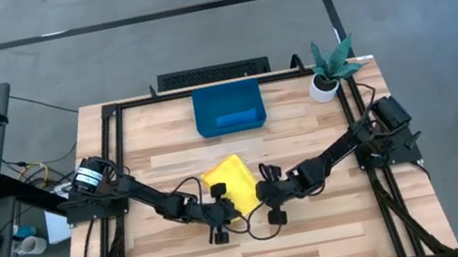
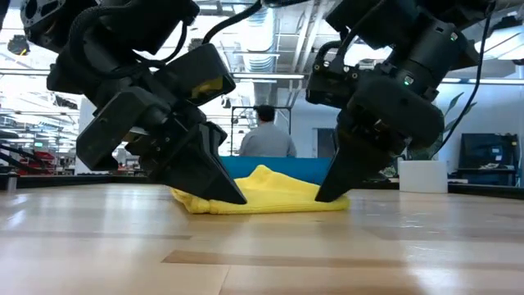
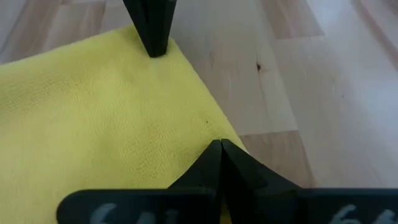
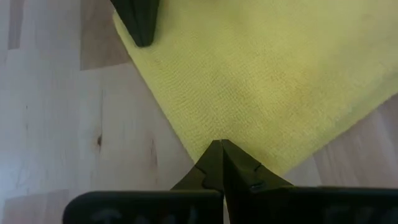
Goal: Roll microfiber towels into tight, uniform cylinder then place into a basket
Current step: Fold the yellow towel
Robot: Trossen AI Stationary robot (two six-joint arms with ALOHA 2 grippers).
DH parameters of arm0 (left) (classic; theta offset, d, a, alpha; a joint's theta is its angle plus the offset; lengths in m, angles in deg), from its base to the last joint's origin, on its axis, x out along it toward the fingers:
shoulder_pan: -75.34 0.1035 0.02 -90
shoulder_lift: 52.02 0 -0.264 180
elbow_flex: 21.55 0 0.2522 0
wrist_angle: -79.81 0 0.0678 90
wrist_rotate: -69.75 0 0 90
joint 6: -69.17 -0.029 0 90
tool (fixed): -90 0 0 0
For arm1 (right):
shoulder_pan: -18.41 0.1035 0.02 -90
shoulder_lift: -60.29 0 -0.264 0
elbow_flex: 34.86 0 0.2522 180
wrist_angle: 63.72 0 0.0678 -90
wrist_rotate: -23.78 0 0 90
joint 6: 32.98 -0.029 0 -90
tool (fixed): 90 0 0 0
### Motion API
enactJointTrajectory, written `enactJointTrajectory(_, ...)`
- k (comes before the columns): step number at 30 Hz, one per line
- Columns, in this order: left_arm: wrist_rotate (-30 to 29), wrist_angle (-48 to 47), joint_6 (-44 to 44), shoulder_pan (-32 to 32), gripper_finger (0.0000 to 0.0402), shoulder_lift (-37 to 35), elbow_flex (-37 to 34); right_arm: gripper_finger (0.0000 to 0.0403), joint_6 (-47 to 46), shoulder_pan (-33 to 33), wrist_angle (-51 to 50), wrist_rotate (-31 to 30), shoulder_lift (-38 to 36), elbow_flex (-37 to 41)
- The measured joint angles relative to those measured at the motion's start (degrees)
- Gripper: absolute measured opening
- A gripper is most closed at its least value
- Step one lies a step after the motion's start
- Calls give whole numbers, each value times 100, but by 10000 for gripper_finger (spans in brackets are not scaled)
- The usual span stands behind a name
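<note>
A yellow microfiber towel [image 1: 231, 181] lies folded flat on the wooden table, a little nearer than its middle. My left gripper [image 1: 222, 207] and my right gripper [image 1: 261, 195] are both shut, and their tips stand on the two ends of the towel's near edge. The low view shows both slanting down onto the towel [image 2: 266, 195]: left gripper [image 2: 235, 197], right gripper [image 2: 324, 195]. The dark-blue basket [image 1: 206, 104] stands farther back, with a medium blue towel [image 1: 241, 119] inside along its near wall. My left gripper rests its shut fingertips [image 3: 214, 155] on the yellow towel's near left corner [image 3: 198, 144], slanting down from the table's left. The towel lies flat under them. Whether any layer sits between the fingers I cannot tell. My right gripper sets its shut fingertips [image 4: 217, 155] on the towel's near right corner [image 4: 239, 138], slanting down from the table's right. The cloth lies flat on the table there. Whether it pinches a layer I cannot tell.
A small white pot with a green plant [image 1: 328, 71] stands at the far right corner. A dark frame [image 1: 117, 139] runs along the table's left, right and far edges. Bare wood [image 1: 261, 255] lies in front of the grippers. A person [image 2: 268, 135] stands in the room beyond the table.
</note>
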Motion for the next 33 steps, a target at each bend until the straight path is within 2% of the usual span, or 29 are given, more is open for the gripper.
enactJointTrajectory(5,-5,-183,-298,13,0,-87,-8,17,-105,-44,-12,227,-7,-4)
enactJointTrajectory(11,-164,-1074,-308,-1,0,-619,-34,24,15,-68,-29,-54,-121,18)
enactJointTrajectory(16,-935,-2091,-163,-156,0,-1398,-31,25,230,-25,-12,-598,-661,17)
enactJointTrajectory(19,-1419,-2453,84,-304,0,-1757,-36,21,357,107,-11,-724,-976,10)
enactJointTrajectory(24,-1698,-2163,203,-515,0,-1844,-34,17,398,376,-196,-1284,-1191,9)
enactJointTrajectory(29,-1742,-1430,207,-471,0,-1390,-27,20,390,604,-561,-2026,-1209,11)
enactJointTrajectory(33,-1576,-919,118,-354,0,-891,-27,22,360,657,-608,-2168,-1209,13)
